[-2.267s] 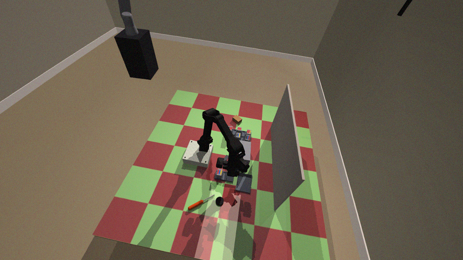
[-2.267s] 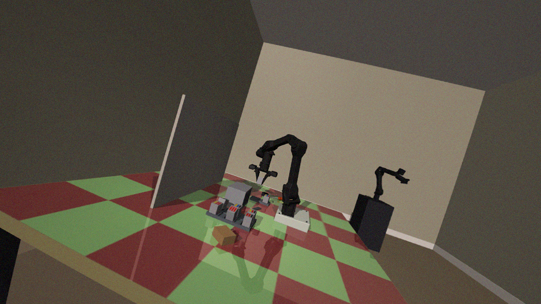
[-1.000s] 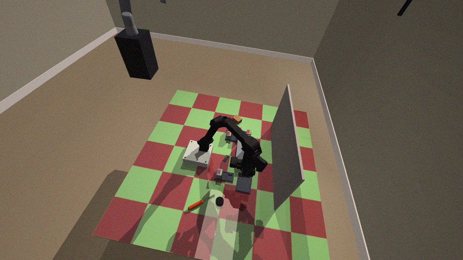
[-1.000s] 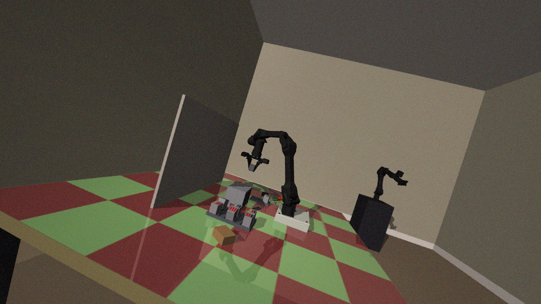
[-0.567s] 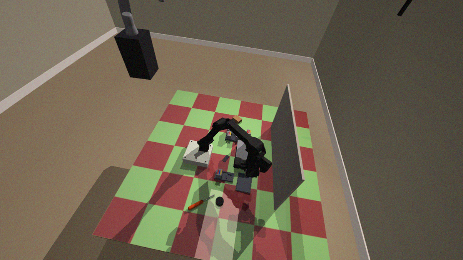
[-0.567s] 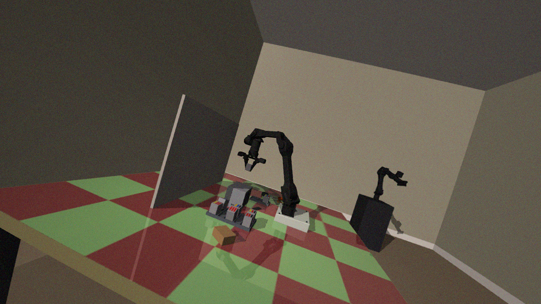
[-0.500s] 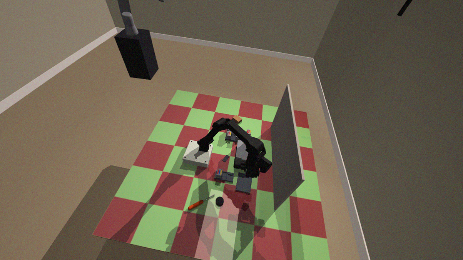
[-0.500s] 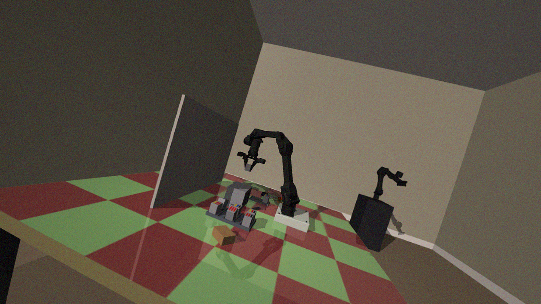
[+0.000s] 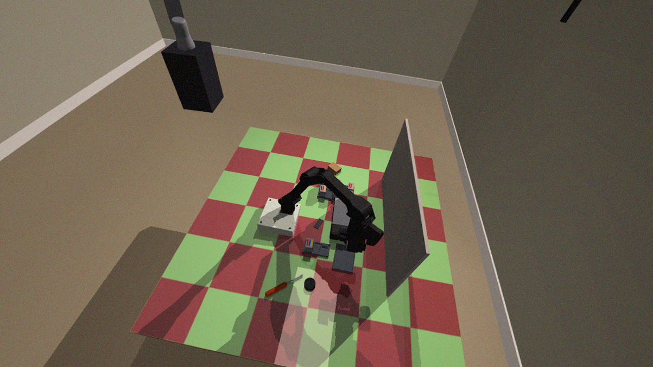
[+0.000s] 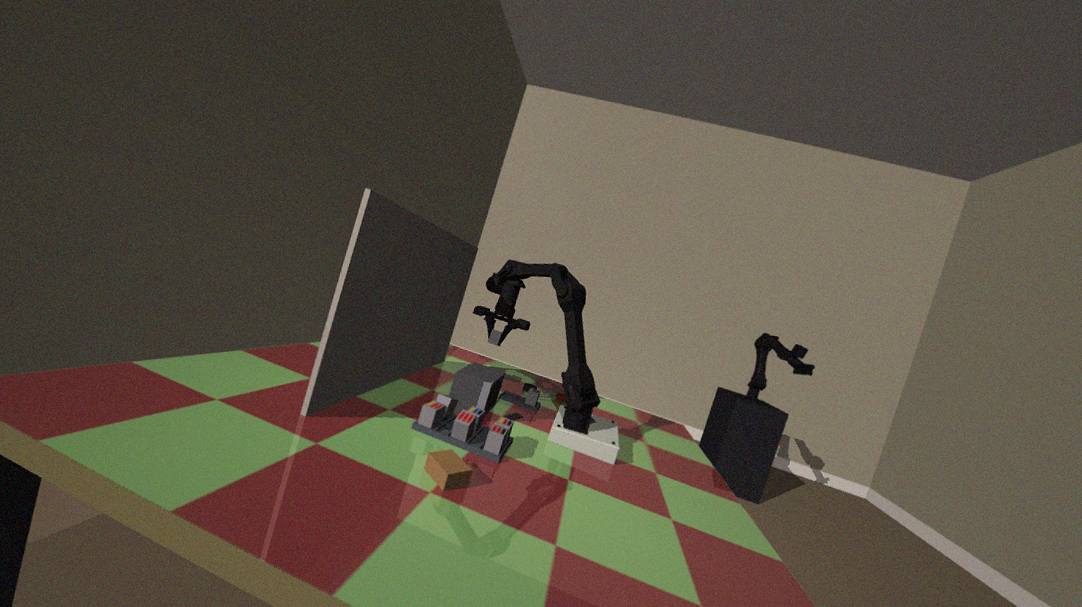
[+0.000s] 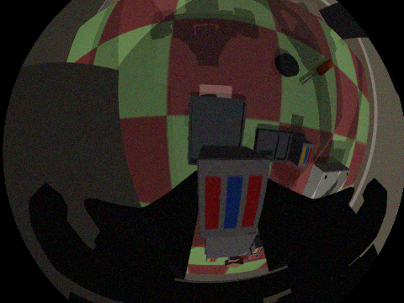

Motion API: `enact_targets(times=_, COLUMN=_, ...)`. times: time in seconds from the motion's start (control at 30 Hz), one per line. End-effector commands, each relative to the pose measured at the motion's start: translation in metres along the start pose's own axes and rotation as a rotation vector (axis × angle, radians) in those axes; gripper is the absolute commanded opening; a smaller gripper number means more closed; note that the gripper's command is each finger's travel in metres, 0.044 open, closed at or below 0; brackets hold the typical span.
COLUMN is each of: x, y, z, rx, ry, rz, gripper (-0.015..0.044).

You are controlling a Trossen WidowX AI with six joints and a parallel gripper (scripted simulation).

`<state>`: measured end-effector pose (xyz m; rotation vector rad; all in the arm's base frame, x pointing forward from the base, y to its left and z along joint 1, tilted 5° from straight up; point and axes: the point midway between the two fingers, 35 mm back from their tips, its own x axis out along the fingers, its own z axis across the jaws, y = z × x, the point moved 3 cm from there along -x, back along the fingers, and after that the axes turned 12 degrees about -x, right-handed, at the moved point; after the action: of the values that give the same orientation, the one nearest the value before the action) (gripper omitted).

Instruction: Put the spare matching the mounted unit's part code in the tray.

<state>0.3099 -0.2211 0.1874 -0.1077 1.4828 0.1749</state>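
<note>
My gripper (image 9: 363, 238) (image 10: 499, 331) (image 11: 224, 176) is shut on a grey spare (image 11: 232, 197) (image 10: 495, 333) with red, blue and red stripes and holds it high above the table. The dark grey tray (image 9: 343, 259) (image 11: 215, 120) lies flat on the checkered table, just ahead of the held spare in the wrist view. The grey mounted unit (image 10: 478, 382) stands behind a rack of striped spares (image 10: 468, 423) (image 9: 324, 188); the arm hides most of it in the top view. Another spare (image 9: 309, 243) (image 11: 305, 153) sits in a small stand beside the tray.
A tall grey panel (image 9: 402, 203) (image 10: 392, 304) stands upright close to the tray and unit. An orange screwdriver (image 9: 281, 286), a black puck (image 9: 309, 283) and a brown block (image 9: 334, 167) (image 10: 447, 468) lie on the table. The arm's white base (image 9: 277, 218) (image 10: 585, 439) is nearby.
</note>
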Motion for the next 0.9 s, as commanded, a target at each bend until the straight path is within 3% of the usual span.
enact_targets(times=0.0, x=0.004, y=-0.001, z=0.000, rx=0.005, ry=0.003, rz=0.000, gripper=0.0000)
enact_targets(times=0.87, x=0.024, y=-0.003, z=0.002, rx=0.005, ry=0.003, rz=-0.001, gripper=0.0000)
